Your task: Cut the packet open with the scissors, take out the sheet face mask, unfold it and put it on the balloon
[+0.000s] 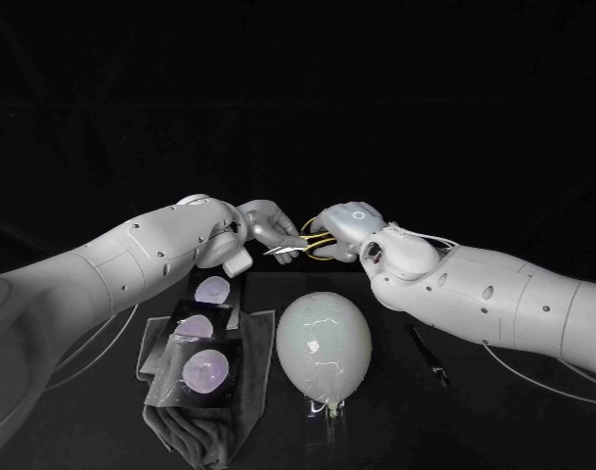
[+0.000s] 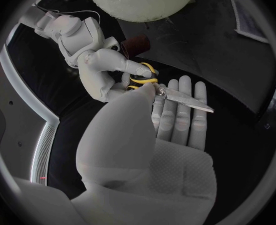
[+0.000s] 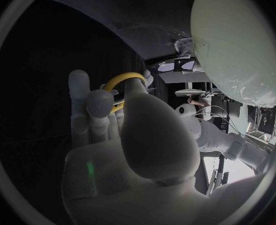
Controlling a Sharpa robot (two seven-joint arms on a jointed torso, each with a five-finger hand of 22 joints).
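Yellow on the loops of the scissors (image 1: 300,247), bare metal on the blades. Were held up in the air over the table (image 1: 425,423), behind the balloon (image 1: 325,345) and apart from it, between the two hands. Pointed the loops to the right hand (image 1: 343,223) and the closed blades to the left hand (image 1: 259,227). Were gripped by the right hand with fingers curled through the yellow loops. Lay with the blades across the fingers of the left hand, straight and pressed side by side, and were pinched near the pivot under its thumb. Further out, found the pale egg-shaped balloon lying on the table, narrow knotted end toward the robot. Beside it, on the side of the left arm, saw three packets (image 1: 202,370) in a row, each with a round light patch, resting on a grey cloth (image 1: 196,431) with folds.
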